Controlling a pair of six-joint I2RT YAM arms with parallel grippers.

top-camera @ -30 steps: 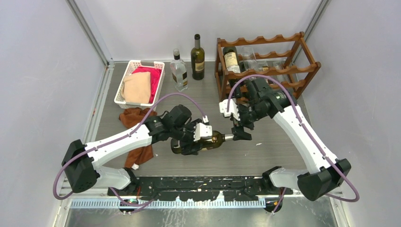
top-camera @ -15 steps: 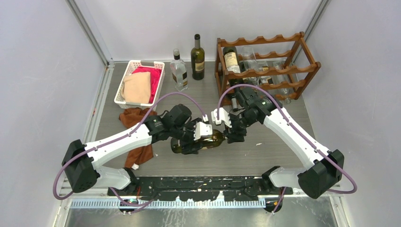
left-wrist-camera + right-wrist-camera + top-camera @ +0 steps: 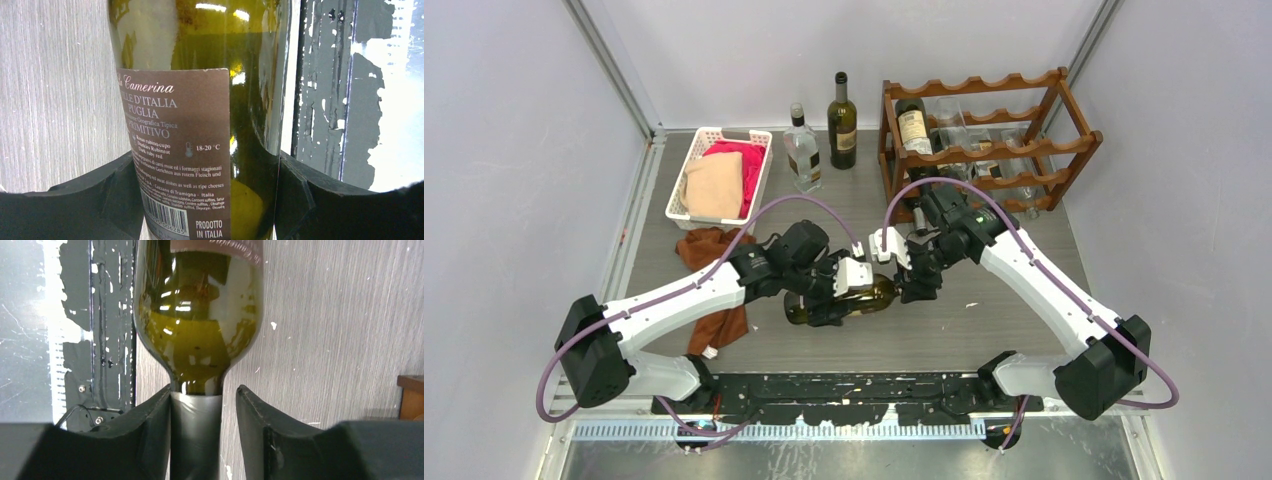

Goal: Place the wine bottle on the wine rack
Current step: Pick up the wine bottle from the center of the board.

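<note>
Wine bottle (image 3: 879, 293), horiz., mid-table (image 3: 984, 330) twd near edge: L gripper (image 3: 834, 297) clamped on body, R gripper (image 3: 916, 285) narrowly open round neck, one finger touching; wine rack (image 3: 984, 150) far-right corner, well apart.

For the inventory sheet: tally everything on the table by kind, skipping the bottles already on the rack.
Bottles off the rack: 3 (green wine bottle, dark wine bottle, clear bottle)
Cloths: 3 (red cloth, beige cloth, rust-brown cloth)
White slotted basket: 1
Wine rack: 1
Total: 8
</note>
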